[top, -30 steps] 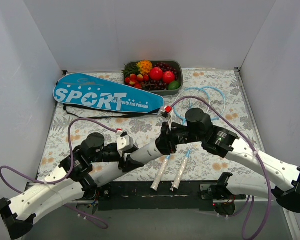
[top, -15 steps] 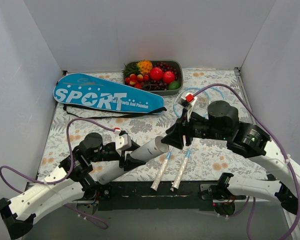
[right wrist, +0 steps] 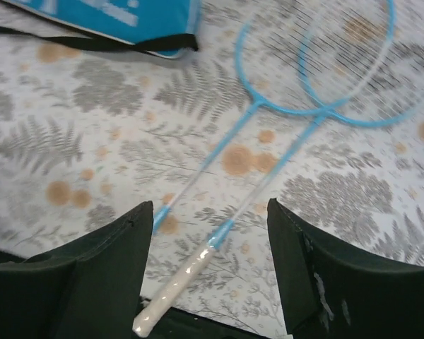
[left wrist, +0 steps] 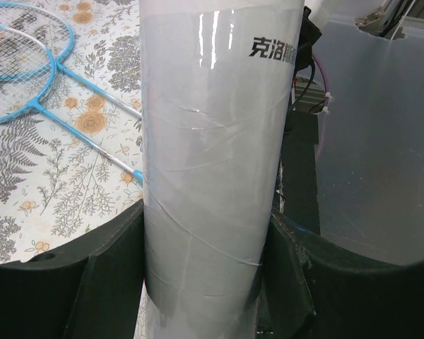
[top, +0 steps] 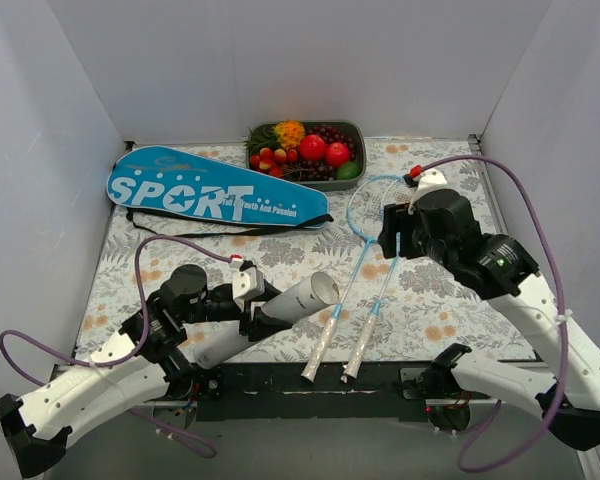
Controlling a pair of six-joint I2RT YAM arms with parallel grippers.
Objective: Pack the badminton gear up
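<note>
White plastic fills my left wrist view: the shuttlecock tube point(left wrist: 212, 176) sits clamped between the left fingers point(left wrist: 106, 282), lifted off the counter point(top: 430, 320) and tilted, its open end aimed across toward the right fingers point(right wrist: 92, 282). Those stand wide apart and hold nothing, hovering over the 2 light-blue rackets point(right wrist: 178, 286), whose shafts run side by side under them with 1 white handle showing in the gap. I judge the packing barely begun: the blue bag point(top: 210, 190) lies flat well beyond and to the left of the left fingers, with nothing in it that I can see, and I cannot tell whether its zip is open. Next, I would drop the right fingers square onto 1 shaft or handle and close gently; the frames are thin and the 2 heads overlap, so lifting 1 could drag the other. Around the work, the bag's black strap point(top: 195, 224) trails on the counter between the bag and the left fingers, and the grey fruit tray point(top: 357, 130) sits just behind the bag's narrow end, close enough to crowd any loading there.
</note>
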